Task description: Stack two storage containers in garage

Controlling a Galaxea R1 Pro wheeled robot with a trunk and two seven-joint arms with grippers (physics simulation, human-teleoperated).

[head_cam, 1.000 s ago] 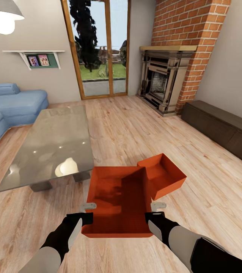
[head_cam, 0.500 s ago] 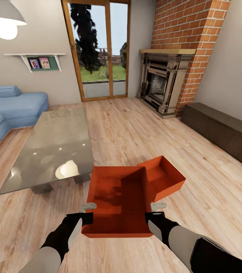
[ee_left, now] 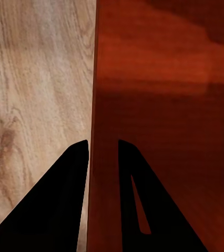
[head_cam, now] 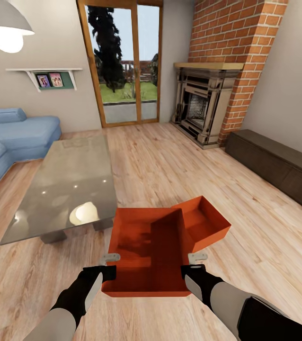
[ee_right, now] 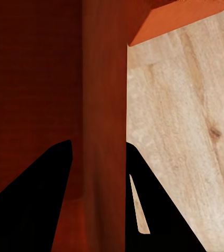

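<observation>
In the head view I hold one orange-red storage container (head_cam: 146,251) low in front of me, over the light wood floor (head_cam: 160,161) of the living room. My left gripper (head_cam: 109,263) is shut on its left wall, and my right gripper (head_cam: 196,261) is shut on its right wall. The left wrist view has two dark fingers (ee_left: 64,194) straddling the container wall (ee_left: 104,105). Dark fingers (ee_right: 43,199) in the right wrist view likewise straddle the other wall (ee_right: 104,94). The second storage container (head_cam: 203,222) sits tilted at the first one's far right corner, overlapping it; what it rests on I cannot tell.
A glass-topped table (head_cam: 66,180) stands close on the left, with a blue sofa (head_cam: 13,132) behind it. Ahead are glazed patio doors (head_cam: 122,61) and a brick fireplace (head_cam: 208,104). A dark low cabinet (head_cam: 279,161) lines the right wall.
The whole view has shifted slightly, so the camera moved; table and sofa sit a little further right. The held container and both grippers keep their places in the picture; the second container has shifted slightly down and left.
</observation>
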